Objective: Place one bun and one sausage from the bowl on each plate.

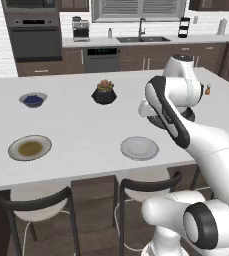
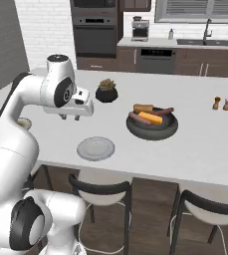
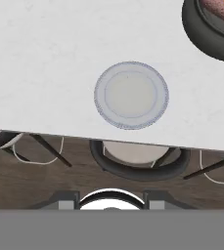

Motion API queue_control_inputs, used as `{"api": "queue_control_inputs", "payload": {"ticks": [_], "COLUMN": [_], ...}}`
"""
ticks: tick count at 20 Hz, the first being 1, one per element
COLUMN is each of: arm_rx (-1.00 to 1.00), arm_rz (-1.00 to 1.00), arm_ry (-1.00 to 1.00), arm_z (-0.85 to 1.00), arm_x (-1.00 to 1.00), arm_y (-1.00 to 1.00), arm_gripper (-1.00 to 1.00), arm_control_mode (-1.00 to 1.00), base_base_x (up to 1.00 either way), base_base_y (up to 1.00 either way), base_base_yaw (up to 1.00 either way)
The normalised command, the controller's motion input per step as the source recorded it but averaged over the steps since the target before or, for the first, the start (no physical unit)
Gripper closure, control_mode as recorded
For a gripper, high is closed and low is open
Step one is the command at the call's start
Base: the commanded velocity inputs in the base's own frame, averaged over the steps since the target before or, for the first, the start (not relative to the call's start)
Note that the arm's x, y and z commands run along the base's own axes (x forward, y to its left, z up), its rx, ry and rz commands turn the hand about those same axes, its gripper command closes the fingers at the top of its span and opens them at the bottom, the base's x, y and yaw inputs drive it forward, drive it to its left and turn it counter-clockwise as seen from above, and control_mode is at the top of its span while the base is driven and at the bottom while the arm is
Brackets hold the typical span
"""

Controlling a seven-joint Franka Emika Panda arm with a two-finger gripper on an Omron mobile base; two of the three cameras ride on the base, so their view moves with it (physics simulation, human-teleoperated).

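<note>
I see the pale grey plate (image 3: 131, 95) bare near the tabltop's front edge, below my tool (image 2: 70, 117), whose jaws I cannot tell. Farther right, the bowl (image 2: 152, 127) holds both buns (image 2: 150, 118) and sausages (image 2: 137, 119)

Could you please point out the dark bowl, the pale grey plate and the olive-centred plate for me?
dark bowl (image 2: 152, 130): right base view, on its front outer wall.
pale grey plate (image 3: 131, 95): hand view, on its bare centre.
olive-centred plate (image 1: 17, 143): left base view, on its cream rim.
</note>
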Motion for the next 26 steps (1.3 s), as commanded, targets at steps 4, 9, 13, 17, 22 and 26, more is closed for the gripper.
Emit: {"api": "queue_control_inputs", "payload": {"ticks": [4, 9, 13, 17, 22, 26], "arm_rx": [0.0, 0.0, 0.0, 0.0, 0.0, 0.0], "arm_rz": [0.0, 0.0, 0.0, 0.0, 0.0, 0.03], "arm_ry": [0.0, 0.0, 0.0, 0.0, 0.0, -0.01], "arm_z": [0.0, 0.0, 0.0, 0.0, 0.0, 0.0], "arm_x": [0.0, 0.0, 0.0, 0.0, 0.0, 0.75], "arm_y": [-0.01, 0.0, 0.0, 0.0, 0.0, 0.02], "arm_gripper": [-1.0, -1.0, -1.0, -1.0, -1.0, -1.0], "arm_control_mode": [1.0, 1.0, 1.0, 1.0, 1.0, -1.0], "base_base_x": [-0.01, 0.0, 0.08, 0.86, 1.0, 0.25], "base_base_y": [-0.47, -1.0, -0.91, -0.43, -0.02, 0.0], "base_base_yaw": [0.0, 0.0, 0.0, 0.0, 0.0, 0.0]}}
